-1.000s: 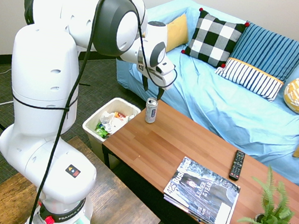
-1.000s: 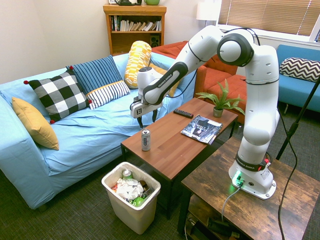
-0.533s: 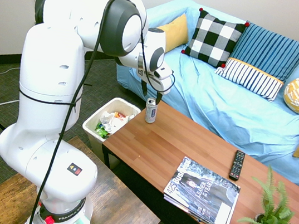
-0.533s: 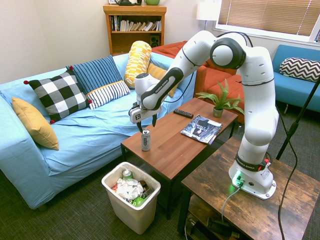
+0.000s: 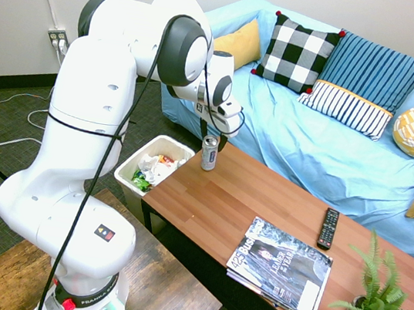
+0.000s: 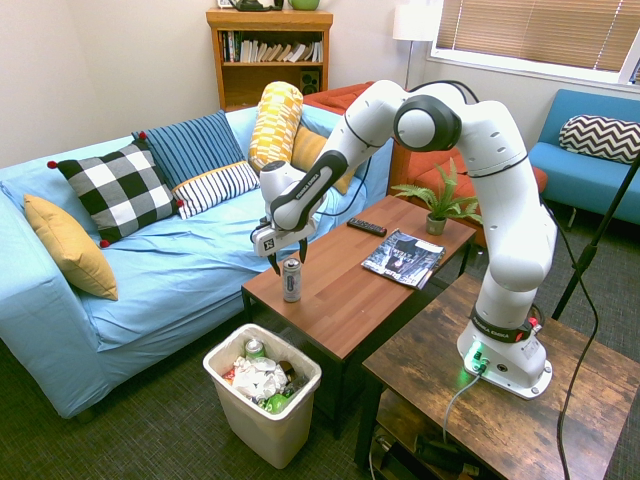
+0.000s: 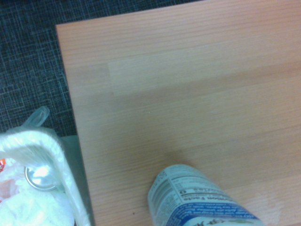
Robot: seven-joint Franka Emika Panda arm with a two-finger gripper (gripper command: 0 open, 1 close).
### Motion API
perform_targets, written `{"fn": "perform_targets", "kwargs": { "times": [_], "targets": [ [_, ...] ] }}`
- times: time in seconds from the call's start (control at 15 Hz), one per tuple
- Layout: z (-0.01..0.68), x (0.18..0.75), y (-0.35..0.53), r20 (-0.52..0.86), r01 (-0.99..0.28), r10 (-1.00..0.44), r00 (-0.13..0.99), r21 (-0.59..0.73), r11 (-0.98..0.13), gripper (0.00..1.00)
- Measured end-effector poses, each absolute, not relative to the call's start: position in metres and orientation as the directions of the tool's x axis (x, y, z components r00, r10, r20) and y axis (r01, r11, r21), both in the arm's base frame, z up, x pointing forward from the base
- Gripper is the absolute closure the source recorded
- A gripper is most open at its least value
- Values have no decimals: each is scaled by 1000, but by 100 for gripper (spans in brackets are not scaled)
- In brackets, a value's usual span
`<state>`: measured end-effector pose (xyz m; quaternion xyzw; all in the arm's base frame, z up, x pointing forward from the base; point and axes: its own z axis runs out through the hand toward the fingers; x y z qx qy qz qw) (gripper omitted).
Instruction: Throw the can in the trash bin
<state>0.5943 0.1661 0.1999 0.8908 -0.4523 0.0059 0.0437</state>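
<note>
One slim metal can [image 6: 291,281] stands upright near the end of the coffee table [image 6: 340,300], left of centre in the second exterior view, with the trash bin [image 6: 264,395] below it toward the bottom of the frame. It looks light if empty, though its fill can't be told; the thin wall would probably dent under a hard squeeze, and the smooth metal may slip. The straight body around mid-height seems the best hold, clear of the rim. The gripper [image 6: 289,261] has its fingers spread wide at the can's top and grips nothing; whether either finger touches the metal, I cannot tell.
</note>
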Motion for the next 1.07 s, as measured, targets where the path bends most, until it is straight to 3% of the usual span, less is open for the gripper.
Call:
{"fn": "perform_targets", "kwargs": {
  "times": [0.27,0.33,1.07],
  "targets": [
    [185,590,173,46,-798,-798,601,96,-595,0],
    [185,591,173,45,-799,-799,600,95,-594,100],
    [180,593,167,28,-811,-814,580,108,-575,100]
  ]
}}
